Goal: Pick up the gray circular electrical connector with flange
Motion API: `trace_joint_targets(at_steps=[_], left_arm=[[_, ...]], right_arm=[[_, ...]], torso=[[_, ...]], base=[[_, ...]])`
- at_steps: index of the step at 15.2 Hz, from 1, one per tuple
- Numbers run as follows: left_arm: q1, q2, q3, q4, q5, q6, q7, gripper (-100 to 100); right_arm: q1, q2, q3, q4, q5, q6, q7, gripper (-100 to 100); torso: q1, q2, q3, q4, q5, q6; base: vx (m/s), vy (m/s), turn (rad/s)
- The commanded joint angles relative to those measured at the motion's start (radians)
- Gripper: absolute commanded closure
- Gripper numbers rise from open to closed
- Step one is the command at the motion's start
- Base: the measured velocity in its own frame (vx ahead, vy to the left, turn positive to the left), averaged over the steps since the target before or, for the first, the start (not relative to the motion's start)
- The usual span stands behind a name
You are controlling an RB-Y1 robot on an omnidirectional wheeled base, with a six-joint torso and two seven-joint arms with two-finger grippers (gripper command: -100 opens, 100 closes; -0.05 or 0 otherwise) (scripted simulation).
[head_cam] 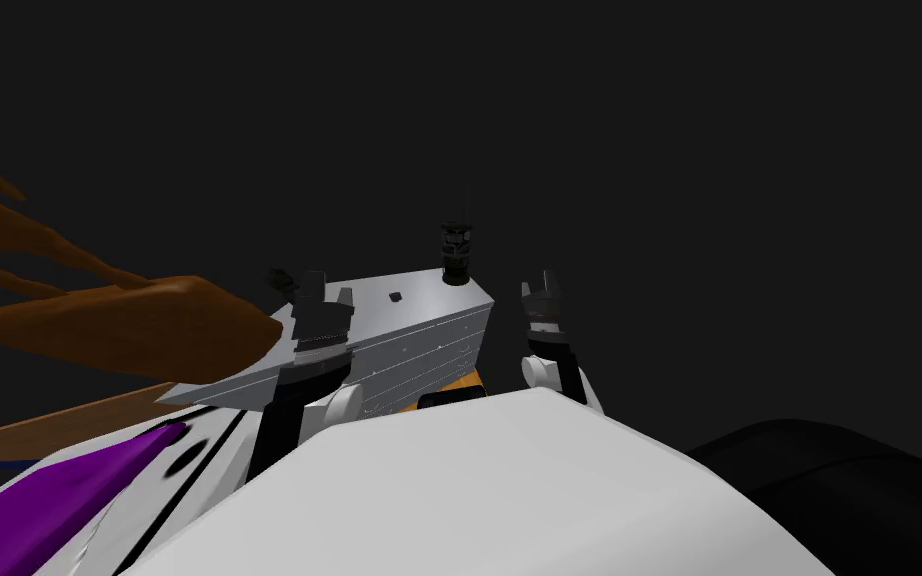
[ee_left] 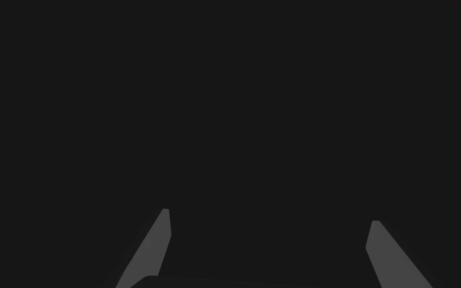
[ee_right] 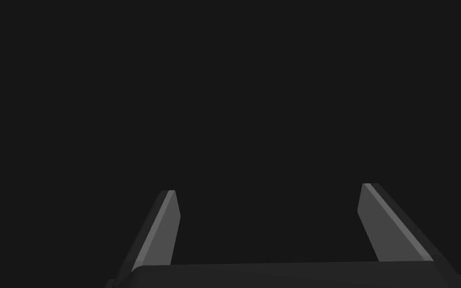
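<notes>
- Dark grey, ribbed, cylindrical connector (head_cam: 457,250) stands upright on the far corner of a pale grey box-shaped cabinet (head_cam: 419,335), at frame centre.
- Left gripper (head_cam: 311,284) and right gripper (head_cam: 542,284): fingers spread, empty.

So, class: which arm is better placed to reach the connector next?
Right, probably: the right gripper is open beside the grey cabinet corner where the dark connector stands; the left gripper sits farther off.
</notes>
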Motion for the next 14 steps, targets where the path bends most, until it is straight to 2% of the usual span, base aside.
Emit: trace_joint_targets(at_steps=[1,2,5,6,8,9,10,11,12,13,14], left_arm=[[0.002,0.044,0.007,0.004,0.005,0.016,0.005,-100],[0.002,0.044,0.007,0.004,0.005,0.016,0.005,-100],[0.007,0.116,0.022,0.014,0.018,0.054,0.017,-100],[0.007,0.119,0.022,0.014,0.018,0.054,0.017,-100],[0.012,0.173,0.037,0.024,0.030,0.090,0.028,-100],[0.012,0.180,0.037,0.024,0.030,0.090,0.028,-100],[0.014,0.211,0.046,0.030,0.037,0.111,0.035,-100],[0.014,0.213,0.046,0.030,0.037,0.111,0.035,-100],[0.018,0.246,0.055,0.036,0.044,0.134,0.042,-100],[0.018,0.248,0.055,0.036,0.044,0.134,0.042,-100],[0.021,0.283,0.065,0.043,0.052,0.158,0.049,-100]], right_arm=[[0.000,0.000,0.000,0.000,0.000,0.000,0.000,0],[0.000,0.000,0.000,0.000,0.000,0.000,0.000,0],[0.000,0.000,0.000,0.000,0.000,0.000,0.000,0],[0.000,0.000,0.000,0.000,0.000,0.000,0.000,0],[0.000,0.000,0.000,0.000,0.000,0.000,0.000,0],[0.000,0.000,0.000,0.000,0.000,0.000,0.000,0],[0.000,0.000,0.000,0.000,0.000,0.000,0.000,0],[0.000,0.000,0.000,0.000,0.000,0.000,0.000,0],[0.000,0.000,0.000,0.000,0.000,0.000,0.000,0],[0.000,0.000,0.000,0.000,0.000,0.000,0.000,0],[0.000,0.000,0.000,0.000,0.000,0.000,0.000,0]], torso=[[0.000,0.000,0.000,0.000,0.000,0.000],[0.000,0.002,0.001,0.000,0.000,0.000],[0.000,0.005,0.003,0.001,0.000,0.000],[0.000,0.006,0.003,0.001,0.000,0.000],[0.001,0.005,0.003,0.001,0.000,0.000],[0.001,0.005,0.003,0.001,0.000,0.000],[0.001,0.004,0.002,0.001,0.000,0.000],[0.002,0.004,0.002,0.001,0.000,0.000],[0.002,0.003,0.002,0.001,0.000,0.000],[0.002,0.003,0.002,0.001,0.000,0.000],[0.002,0.003,0.002,0.001,0.000,0.000]], base=[[-0.040,-0.014,-0.065],[-0.072,-0.010,-0.065],[-0.077,-0.003,-0.095],[-0.067,0.006,-0.093],[-0.054,0.006,-0.118],[-0.048,0.013,-0.110],[-0.042,0.016,-0.123],[-0.034,0.017,-0.095],[-0.031,0.012,-0.123],[-0.030,0.010,-0.109],[-0.033,0.009,-0.136]])
